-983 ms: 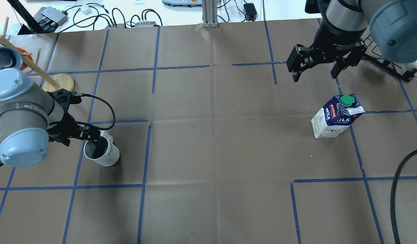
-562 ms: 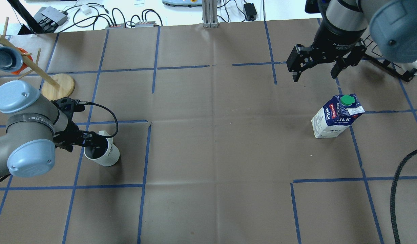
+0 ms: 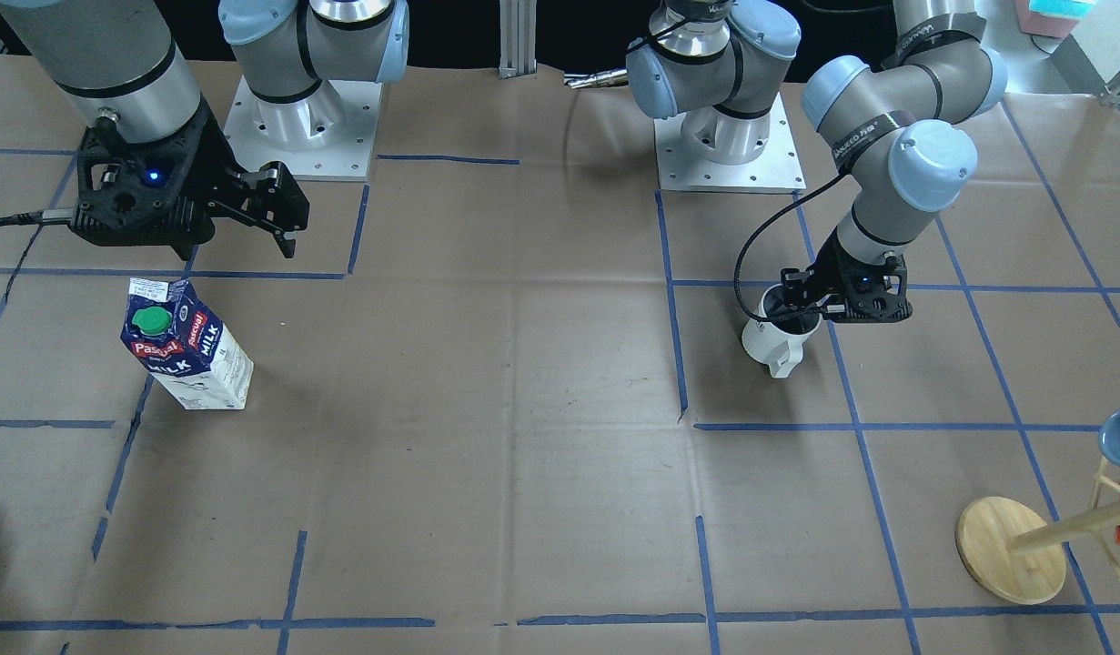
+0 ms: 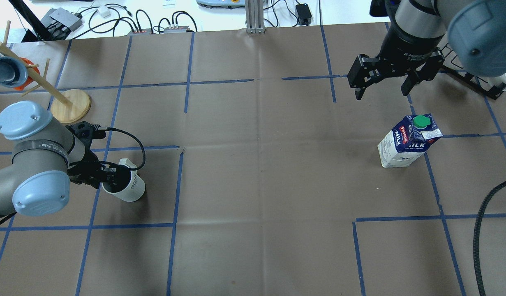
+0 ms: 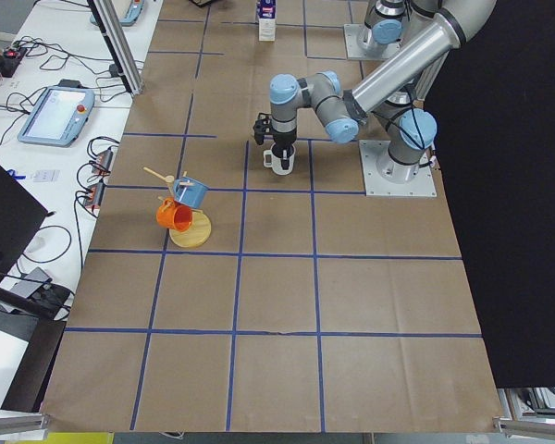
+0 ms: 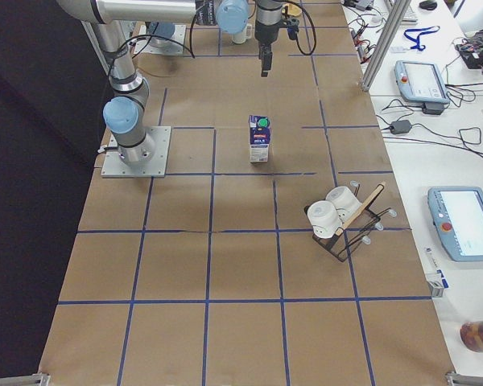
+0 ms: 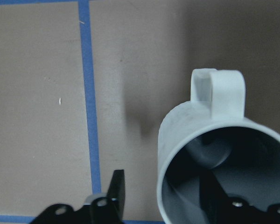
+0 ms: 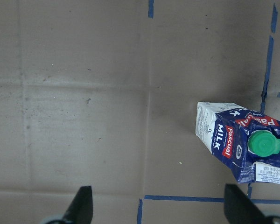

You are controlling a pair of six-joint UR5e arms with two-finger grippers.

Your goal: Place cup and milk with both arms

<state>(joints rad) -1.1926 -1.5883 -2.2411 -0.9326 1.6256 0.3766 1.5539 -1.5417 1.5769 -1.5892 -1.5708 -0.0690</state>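
The cup (image 4: 131, 190) stands upright on the robot's left side of the table, its handle (image 7: 218, 88) turned away from the robot. The left gripper (image 4: 110, 174) straddles the cup's wall, with one finger down inside the grey bowl and the other outside. There is a visible gap to the ceramic, so the jaws are spread and not yet pinching. The step in hand looks like the grasp on the cup. Done well, it means closing gently with the fingers deep and the wrist square (a tilted pinch on glazed ceramic would likely slip), then lifting straight up. Farther out on the other side, the milk (image 4: 407, 142) stands upright and alone, just beside a blue tape line. Beyond it the right gripper (image 4: 381, 92) hangs above the table, jaws wide, holding nothing. The table (image 4: 257, 185) is covered in brown paper gridded with blue tape. A wooden mug tree (image 4: 74, 105) stands at its far left, and past the far edge lies a white bench (image 4: 220, 14) with cables (image 4: 139, 16).
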